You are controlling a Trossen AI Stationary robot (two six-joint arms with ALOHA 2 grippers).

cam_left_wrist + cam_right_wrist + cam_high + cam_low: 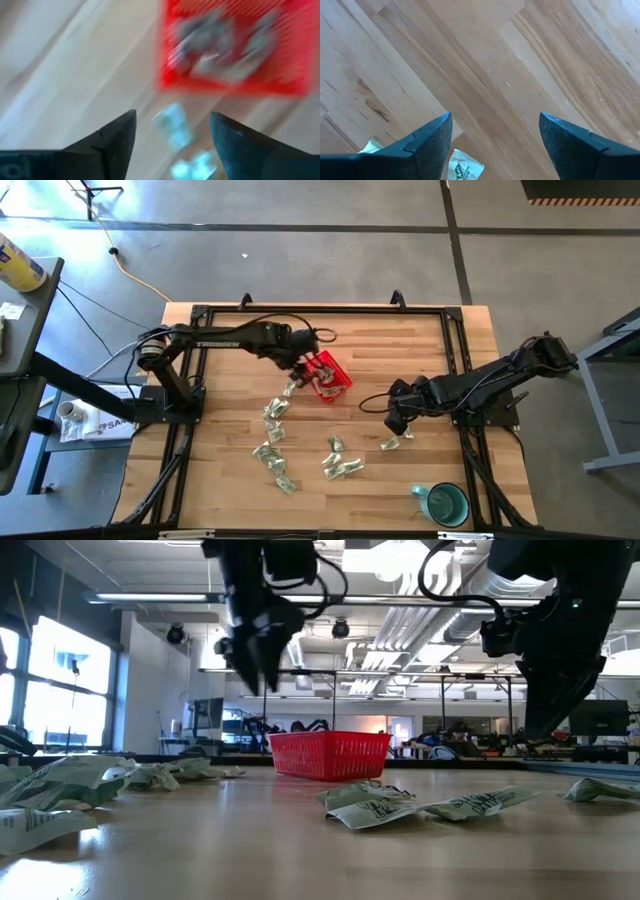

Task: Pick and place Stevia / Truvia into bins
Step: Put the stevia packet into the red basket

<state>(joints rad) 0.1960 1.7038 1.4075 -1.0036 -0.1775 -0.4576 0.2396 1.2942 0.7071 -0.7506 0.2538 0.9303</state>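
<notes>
Packets (276, 442) lie scattered on the table (220, 480) before the basket (329, 376)

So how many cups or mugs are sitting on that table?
1. A single teal mug stands near the table's front edge on the right arm's side, apart from the red basket and the scattered packets. None seems hidden elsewhere.

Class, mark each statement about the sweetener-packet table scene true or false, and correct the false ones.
1. The red basket already holds packets. True.
2. The left gripper is clamped on a packet. False: its fingers stand apart, empty.
3. The teal mug stands inside the basket. False: it stands apart, near a table corner.
4. Loose packets lie on the table. True.
5. The right gripper is open above the wood. True.
</notes>
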